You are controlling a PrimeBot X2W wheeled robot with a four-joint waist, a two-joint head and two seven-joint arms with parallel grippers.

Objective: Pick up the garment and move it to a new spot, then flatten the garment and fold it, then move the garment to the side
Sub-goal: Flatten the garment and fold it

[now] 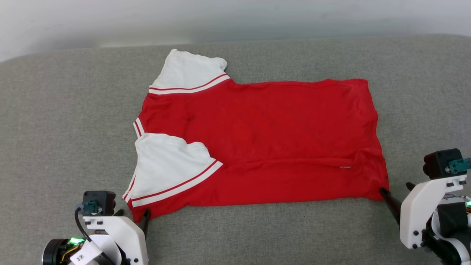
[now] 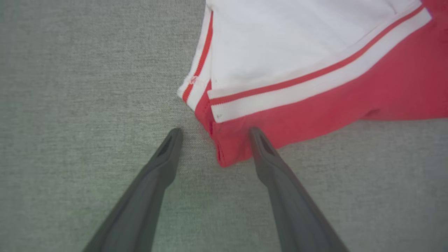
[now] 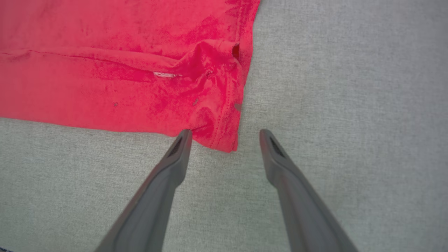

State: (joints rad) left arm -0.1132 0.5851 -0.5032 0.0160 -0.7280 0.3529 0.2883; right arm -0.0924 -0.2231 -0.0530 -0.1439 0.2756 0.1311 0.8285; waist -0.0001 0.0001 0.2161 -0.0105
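The garment (image 1: 265,140) lies spread flat on the grey fabric surface, red body across the middle, white sleeves with striped trim at the left, hem at the right. A long crease runs along its near side. My left gripper (image 1: 133,215) stands open at the near left corner; in the left wrist view the red corner of the garment (image 2: 385,91), below the white sleeve, lies between the spread fingers of the left gripper (image 2: 214,131). My right gripper (image 1: 396,187) is open at the near right hem corner; there the rumpled garment (image 3: 105,70) reaches between the fingers of the right gripper (image 3: 226,132).
The grey fabric surface (image 1: 55,129) extends widely to the left, right and front of the shirt. A pale wall (image 1: 235,18) rises behind its far edge.
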